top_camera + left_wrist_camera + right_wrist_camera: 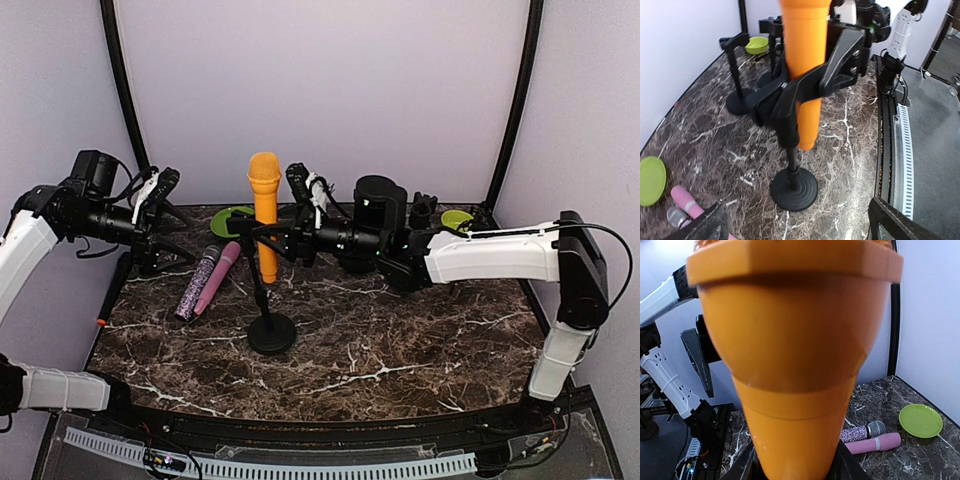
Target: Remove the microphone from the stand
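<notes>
Right hand [270,238] first: it's clamped onto the orange microphone [264,205], one finger on each side of the body, right around where the clip of the stand [271,332] holds it. On the right wrist camera the mic fills almost the whole view, so I can't really see the finger pads there. The left wrist camera shows the black finger pressed against the side of it pretty well, though.

The mic is upright in the clip, head on top. Its tail end hangs free above the stand's round base, which sits on the dark marble surface [400,350] a bit left of the middle.

My left hand [175,228] hangs off to the left, apart from the stand. Its fingers [705,227] are spread wide and it's holding nothing.

Quick count of the rest:
- **Microphones:** three in total. Besides the orange one, a purple glitter microphone [195,285] and a pink microphone [222,265] lie side by side, touching, just left of the stand.
- **Plates:** one. There's a green plate [232,218] at the back just left of the orange mic, and a green bowl [457,218] in the back right corner.
- **Other stands:** two, as far as I can tell, a spare black stand [737,75] and another black stand [771,30] behind it near the back wall.
- **Unknown:** one dark stick with an orange tip [112,285] lying along the left edge. No idea what it is.
</notes>
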Controlling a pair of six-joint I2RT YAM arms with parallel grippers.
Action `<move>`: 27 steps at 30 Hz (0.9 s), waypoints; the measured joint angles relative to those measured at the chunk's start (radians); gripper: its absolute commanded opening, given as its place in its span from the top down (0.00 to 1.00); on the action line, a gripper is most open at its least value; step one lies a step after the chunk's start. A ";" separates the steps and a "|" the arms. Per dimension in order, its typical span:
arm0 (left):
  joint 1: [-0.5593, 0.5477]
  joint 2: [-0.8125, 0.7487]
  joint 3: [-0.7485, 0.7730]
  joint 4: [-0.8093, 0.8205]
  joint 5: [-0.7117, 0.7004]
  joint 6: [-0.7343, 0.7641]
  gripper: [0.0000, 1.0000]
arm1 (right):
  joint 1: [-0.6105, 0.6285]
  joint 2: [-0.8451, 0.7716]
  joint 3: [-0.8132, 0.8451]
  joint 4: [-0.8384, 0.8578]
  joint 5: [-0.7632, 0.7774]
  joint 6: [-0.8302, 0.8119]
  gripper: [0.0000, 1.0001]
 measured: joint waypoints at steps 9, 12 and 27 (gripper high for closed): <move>-0.125 0.183 0.176 0.030 0.076 0.076 0.11 | 0.016 -0.011 -0.040 0.048 -0.002 0.006 0.54; -0.142 0.258 0.241 0.025 0.100 0.113 0.19 | 0.016 -0.015 -0.040 0.037 -0.003 0.008 0.37; -0.253 0.304 0.257 -0.011 0.100 0.180 0.44 | 0.017 -0.129 -0.040 -0.046 -0.014 0.015 0.44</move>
